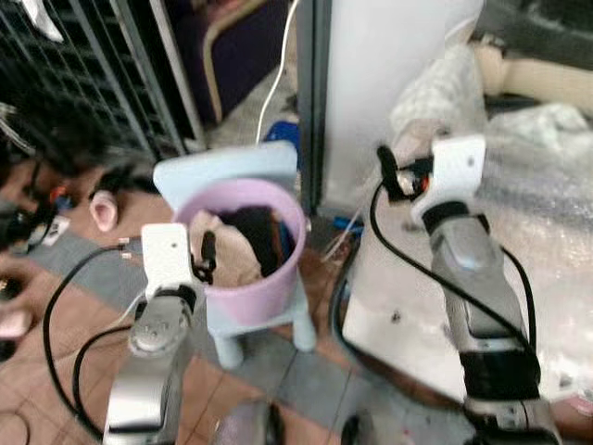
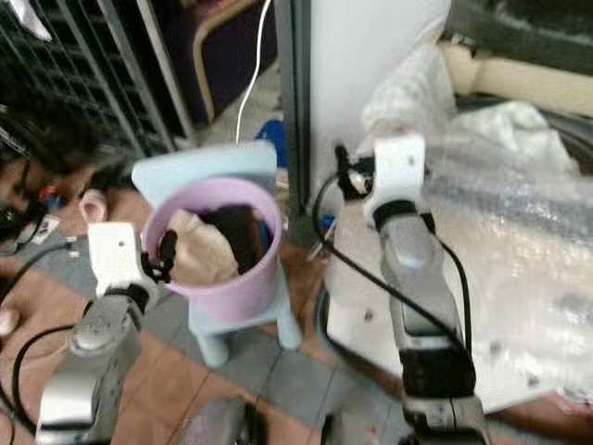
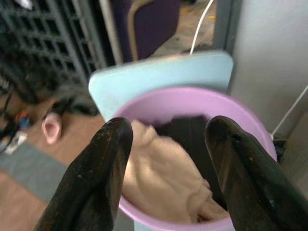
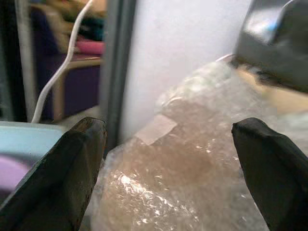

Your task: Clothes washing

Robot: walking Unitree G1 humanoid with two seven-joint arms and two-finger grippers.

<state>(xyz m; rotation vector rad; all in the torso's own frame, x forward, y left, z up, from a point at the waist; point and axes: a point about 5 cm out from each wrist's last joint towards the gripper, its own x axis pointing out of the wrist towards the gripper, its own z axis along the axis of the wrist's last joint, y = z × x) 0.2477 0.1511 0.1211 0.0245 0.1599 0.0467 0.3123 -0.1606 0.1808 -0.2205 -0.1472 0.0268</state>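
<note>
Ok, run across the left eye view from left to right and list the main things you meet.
Pink slipper on the floor → left gripper → pink bucket of clothes on the light blue stool → right gripper → bubble wrap at the far right.

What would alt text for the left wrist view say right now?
The left gripper hovers with its two black fingers spread open over a pink bucket holding cream cloth and dark clothes. The bucket sits on a light blue stool.
</note>
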